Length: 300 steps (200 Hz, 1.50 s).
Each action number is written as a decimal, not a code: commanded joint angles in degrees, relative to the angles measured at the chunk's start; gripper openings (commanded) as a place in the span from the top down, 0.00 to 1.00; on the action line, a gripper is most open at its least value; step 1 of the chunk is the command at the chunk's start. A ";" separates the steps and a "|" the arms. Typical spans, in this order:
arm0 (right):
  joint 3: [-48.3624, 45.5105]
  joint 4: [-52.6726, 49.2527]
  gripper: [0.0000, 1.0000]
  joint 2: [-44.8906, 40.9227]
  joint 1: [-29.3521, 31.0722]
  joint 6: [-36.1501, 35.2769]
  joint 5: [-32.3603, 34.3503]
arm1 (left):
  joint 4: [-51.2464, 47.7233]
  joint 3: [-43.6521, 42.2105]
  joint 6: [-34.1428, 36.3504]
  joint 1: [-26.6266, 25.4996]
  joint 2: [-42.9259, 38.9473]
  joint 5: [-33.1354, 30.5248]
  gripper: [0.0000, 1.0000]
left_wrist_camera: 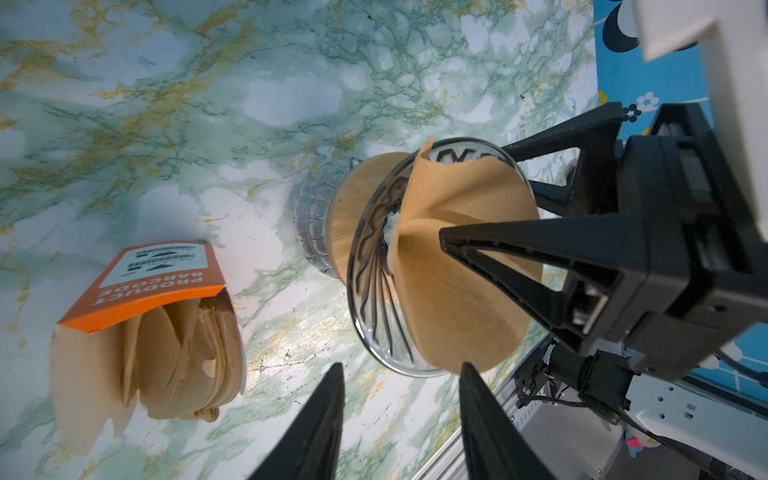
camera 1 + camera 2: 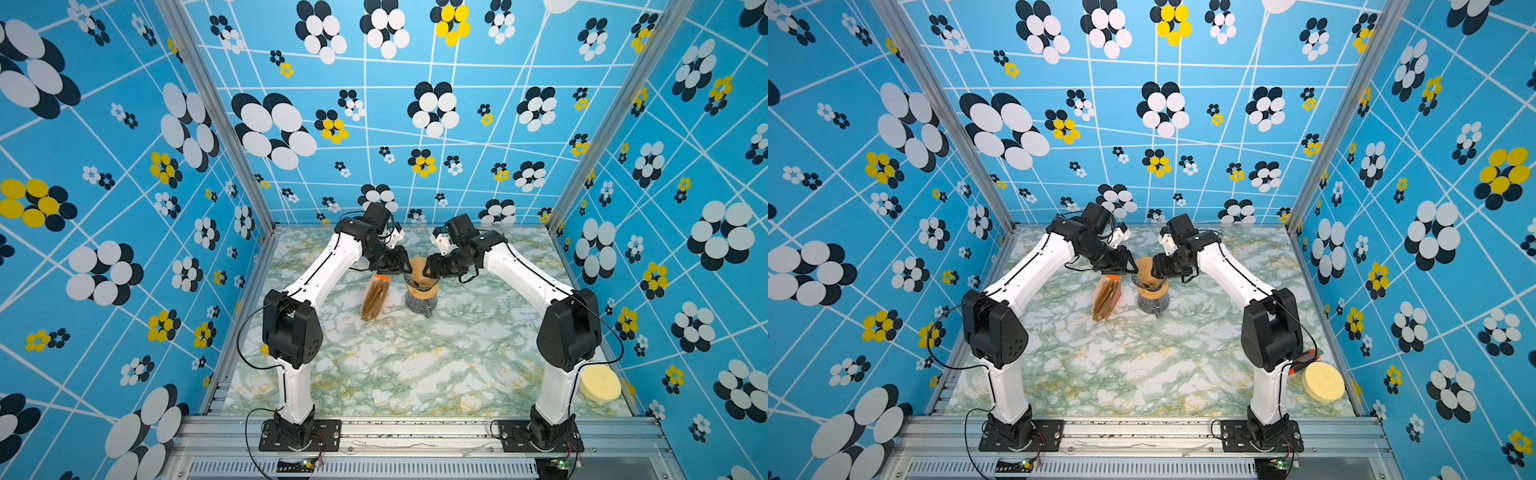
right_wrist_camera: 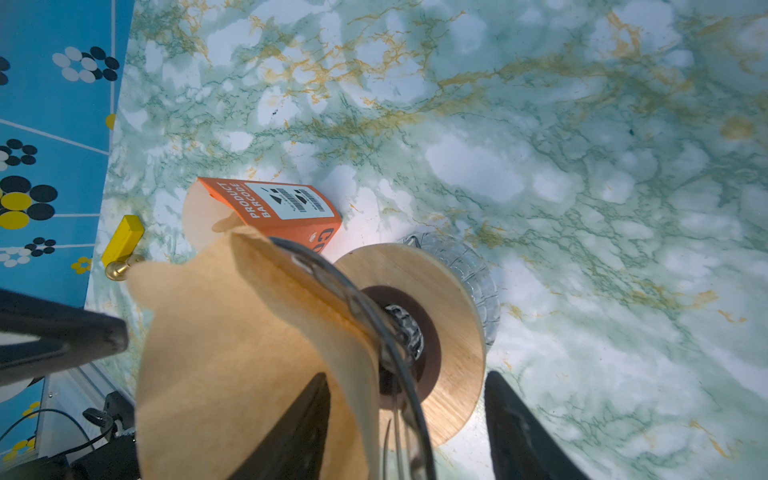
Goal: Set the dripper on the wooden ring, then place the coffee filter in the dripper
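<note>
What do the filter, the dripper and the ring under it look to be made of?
Coffee filter: thin unbleached-looking paper, matte tan; it bends in soft folds, surface faintly fibrous.
Dripper: clear, glossy glass or possibly plastic; you see straight through it between its dark spiral ribs.
Ring: wood, probably bamboo, with fine straight grain and a smooth light finish.

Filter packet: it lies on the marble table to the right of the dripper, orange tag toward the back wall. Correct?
No. In both top views the filter packet lies to the left of the dripper, not the right; it is on the marble table, orange tag toward the back wall.
</note>
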 commanded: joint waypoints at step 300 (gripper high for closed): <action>-1.43 1.58 0.44 1.08 -1.57 0.77 -1.23 | -1.06 6.98 -4.17 -0.96 8.95 1.89 0.67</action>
